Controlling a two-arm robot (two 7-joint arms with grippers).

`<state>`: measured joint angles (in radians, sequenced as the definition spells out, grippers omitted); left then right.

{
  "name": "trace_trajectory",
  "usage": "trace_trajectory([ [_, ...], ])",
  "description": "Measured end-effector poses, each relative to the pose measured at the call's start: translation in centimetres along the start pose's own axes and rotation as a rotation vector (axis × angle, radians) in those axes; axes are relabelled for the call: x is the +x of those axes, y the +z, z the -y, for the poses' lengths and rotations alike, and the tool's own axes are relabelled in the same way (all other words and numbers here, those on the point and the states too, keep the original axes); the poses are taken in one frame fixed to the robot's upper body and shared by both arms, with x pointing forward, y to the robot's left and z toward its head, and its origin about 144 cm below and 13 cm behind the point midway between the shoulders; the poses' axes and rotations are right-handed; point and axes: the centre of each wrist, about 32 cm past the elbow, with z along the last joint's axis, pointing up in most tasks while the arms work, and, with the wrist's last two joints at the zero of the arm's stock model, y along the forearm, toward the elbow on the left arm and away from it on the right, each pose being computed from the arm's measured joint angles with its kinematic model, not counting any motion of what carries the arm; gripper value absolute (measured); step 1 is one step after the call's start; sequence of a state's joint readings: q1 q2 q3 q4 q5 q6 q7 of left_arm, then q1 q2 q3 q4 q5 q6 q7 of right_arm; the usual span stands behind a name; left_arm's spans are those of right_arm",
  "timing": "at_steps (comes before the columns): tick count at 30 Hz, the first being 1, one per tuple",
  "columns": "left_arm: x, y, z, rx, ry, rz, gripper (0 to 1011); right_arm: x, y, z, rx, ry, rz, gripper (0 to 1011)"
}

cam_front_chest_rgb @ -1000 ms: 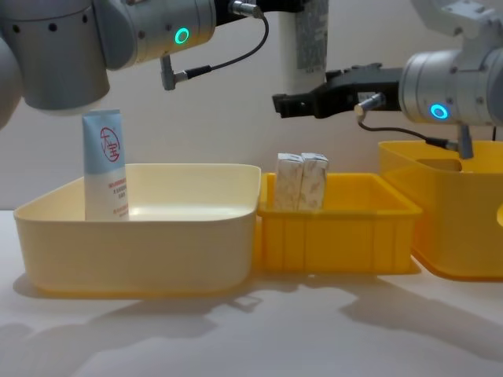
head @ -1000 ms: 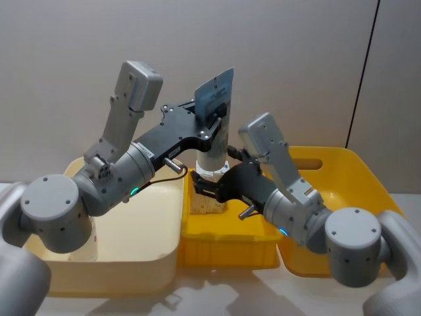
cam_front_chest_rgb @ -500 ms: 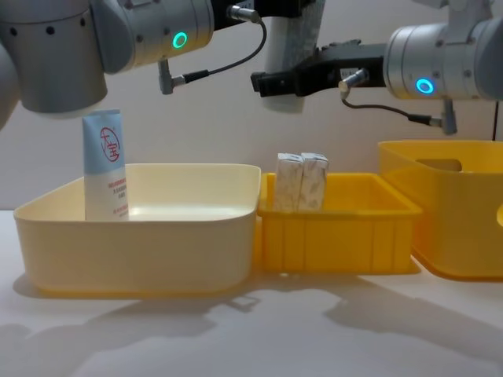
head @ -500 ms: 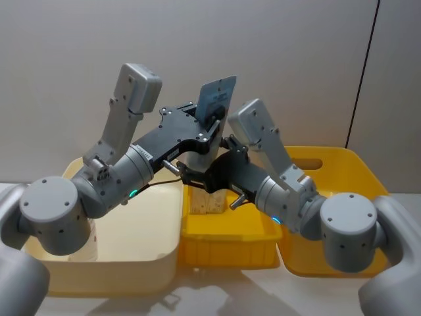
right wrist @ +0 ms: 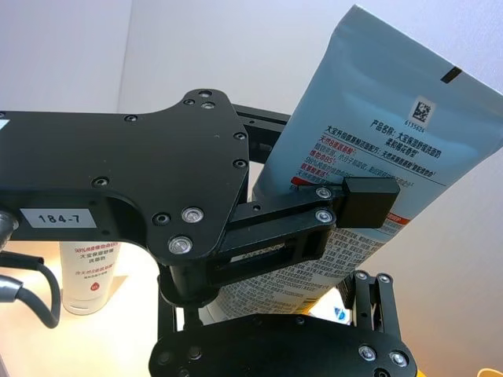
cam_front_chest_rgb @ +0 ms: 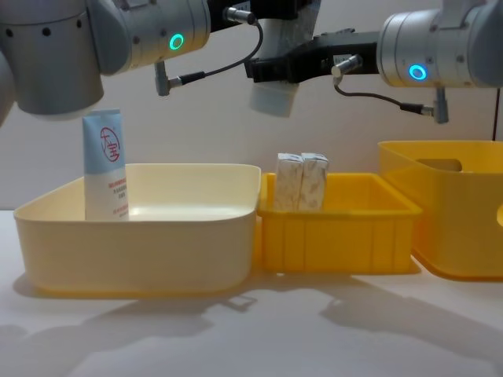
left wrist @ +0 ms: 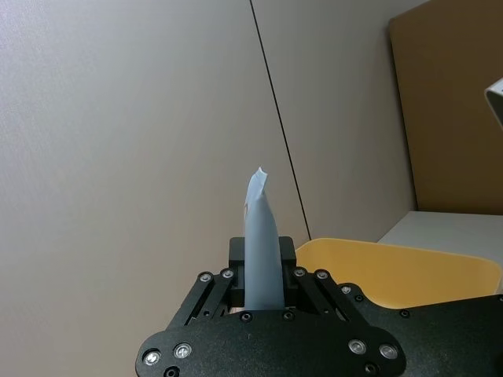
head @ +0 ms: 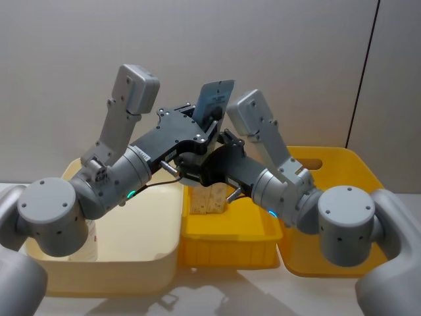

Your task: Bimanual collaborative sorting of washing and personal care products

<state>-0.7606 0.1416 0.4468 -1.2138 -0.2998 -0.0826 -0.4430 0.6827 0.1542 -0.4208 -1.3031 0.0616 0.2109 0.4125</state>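
The left pincer (left wrist: 261,263) is clenching the tube (right wrist: 377,133), tilted, high above where the cream bin (cam_front_chest_rgb: 141,236) and small yellow bin (cam_front_chest_rgb: 338,236) are meeting. The right pincer (cam_front_chest_rgb: 263,71) is sitting at its cap end, and it is not gripping yet. The handover is probably needing a firm right hold before the left releases, since cartons (cam_front_chest_rgb: 301,182) are standing just below and a second tube (cam_front_chest_rgb: 104,165) is standing in the cream bin

I see three bins in a row on the table (cam_front_chest_rgb: 251,330): a cream bin (cam_front_chest_rgb: 157,236) at 9 o'clock, a small yellow bin (cam_front_chest_rgb: 338,236) just beside it, and a larger yellow bin (cam_front_chest_rgb: 456,228) at 3 o'clock.
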Motion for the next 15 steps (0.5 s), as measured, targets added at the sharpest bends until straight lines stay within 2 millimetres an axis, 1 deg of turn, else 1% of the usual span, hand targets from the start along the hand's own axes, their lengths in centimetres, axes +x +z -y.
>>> trace_trajectory([
  [5, 0.0, -0.01, -0.05, 0.001, 0.002, 0.001, 240, 0.02, 0.1, -0.07, 0.0, 0.003, -0.005, 890],
  [15, 0.03, -0.01, -0.1, 0.001, 0.004, 0.003, 240, 0.04, 0.22, -0.15, 0.001, 0.006, -0.011, 833],
])
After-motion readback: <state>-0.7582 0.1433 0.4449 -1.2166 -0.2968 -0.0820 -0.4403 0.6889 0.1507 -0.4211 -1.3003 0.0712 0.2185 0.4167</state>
